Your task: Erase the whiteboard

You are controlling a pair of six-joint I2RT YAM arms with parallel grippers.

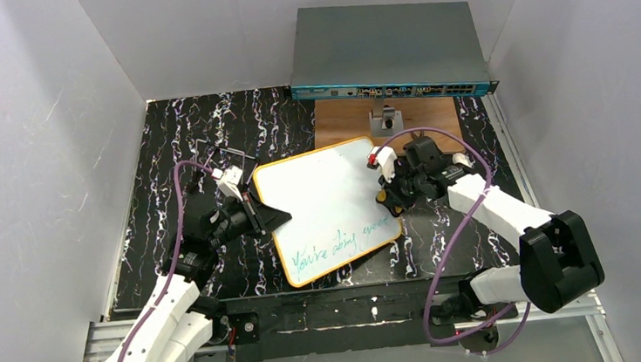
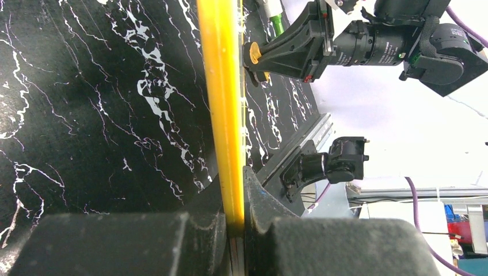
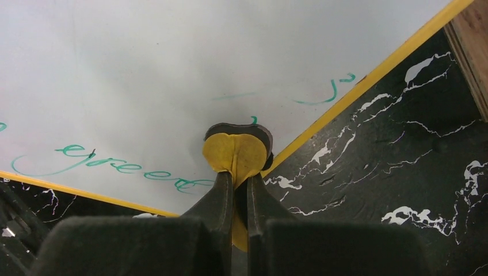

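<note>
Close view looking down past the right hand (image 3: 239, 185). Its two dark fingers (image 3: 221, 192) rise from the bottom centre and are pressed together on a small round yellow pad (image 3: 236, 152) with a dark edge showing behind it. The pad sits over the whiteboard (image 3: 172, 69), just inside its orange-yellow rim (image 3: 368, 77). The board fills the upper left of the picture. Green handwriting (image 3: 115, 164) runs along its lower left edge, and a few loose green strokes (image 3: 322, 95) lie towards the right. A black bench (image 3: 391, 167) veined with white takes up the lower right. A brown wooden board (image 3: 472, 52) shows at the top right corner.
</note>
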